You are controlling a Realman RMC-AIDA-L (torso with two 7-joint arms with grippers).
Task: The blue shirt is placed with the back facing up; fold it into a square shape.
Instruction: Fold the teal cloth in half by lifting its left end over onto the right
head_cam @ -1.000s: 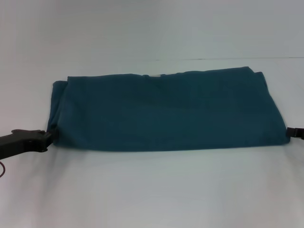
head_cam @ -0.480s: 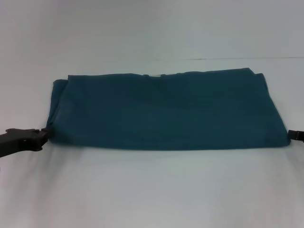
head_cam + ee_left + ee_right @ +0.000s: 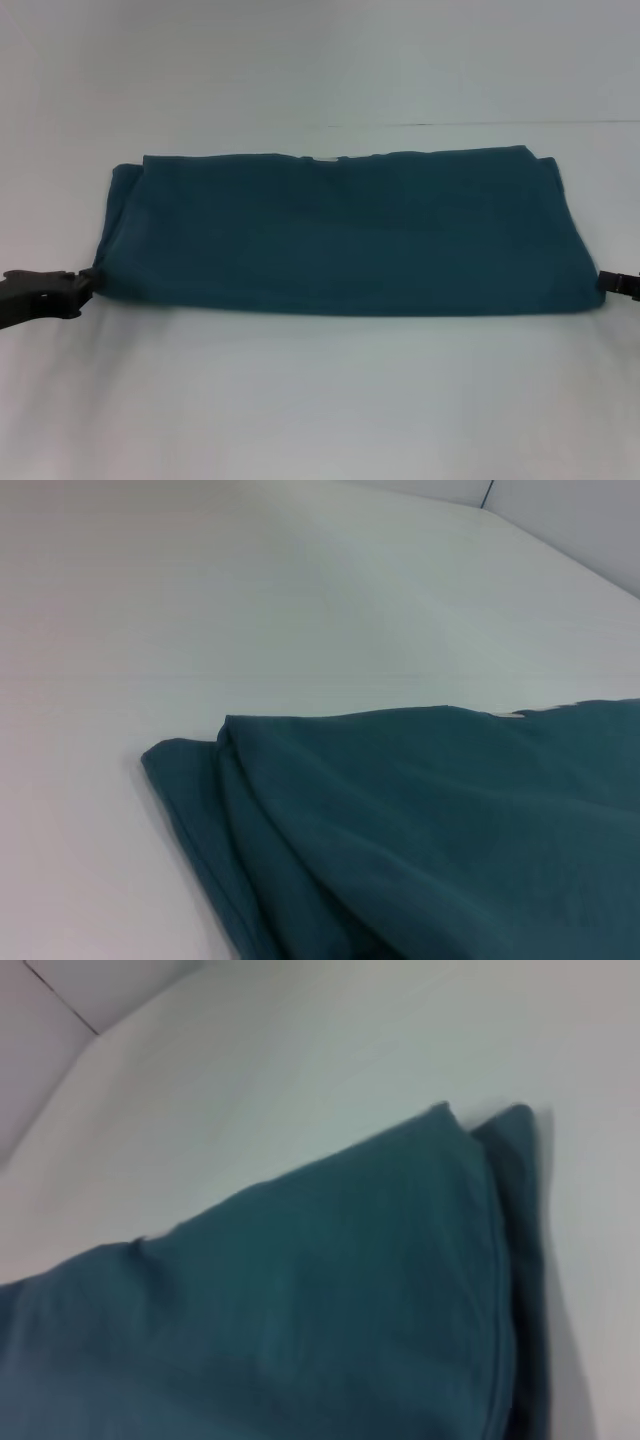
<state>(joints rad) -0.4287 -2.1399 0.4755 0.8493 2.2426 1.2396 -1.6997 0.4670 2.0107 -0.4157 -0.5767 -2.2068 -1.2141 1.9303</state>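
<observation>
**Claws at both near corners of a half-folded shirt**

Left claw sits at the near left corner of the blue shirt, touching its edge; whether it is clamped on cloth I cannot tell. The shirt lies as a wide, layered band across the middle of the pale counter, plain side up, stacked edges showing in the left wrist view. Right claw meets the near right corner, mostly cut off by the frame, its grip unreadable. Judging by the oblong shape, a lengthwise fold is done; next, one end needs carrying over the other.
</observation>
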